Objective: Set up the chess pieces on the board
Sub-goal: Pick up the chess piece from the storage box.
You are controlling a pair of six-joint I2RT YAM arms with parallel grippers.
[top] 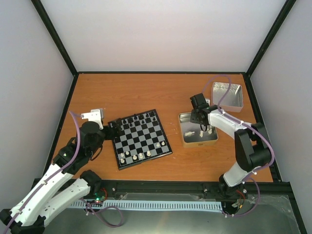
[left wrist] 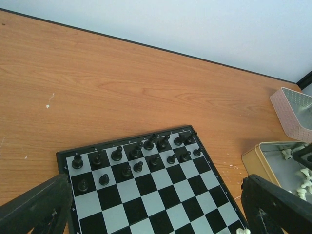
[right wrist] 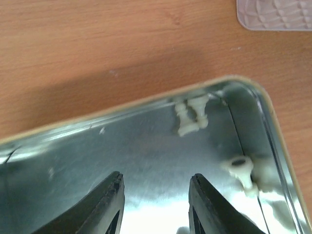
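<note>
The board (top: 144, 136) lies left of centre, with black chessmen (top: 139, 118) along its far rows and several cream-white chess pieces (top: 139, 156) along its near rows. More white pieces (top: 191, 132) lie loose in an open tin (top: 200, 144). My right gripper (top: 204, 127) is inside that tin, open and empty. In the right wrist view (right wrist: 157, 183) white pieces (right wrist: 190, 117) lie ahead of its fingers and one (right wrist: 241, 170) to the right. My left gripper (top: 113, 127) is open and empty at the board's far left corner, looking over the board (left wrist: 161, 195).
A pinkish box stands at the far right, behind the tin. It also shows in the left wrist view (left wrist: 297, 112) and in the right wrist view (right wrist: 275, 12). Walls enclose the wooden table on three sides.
</note>
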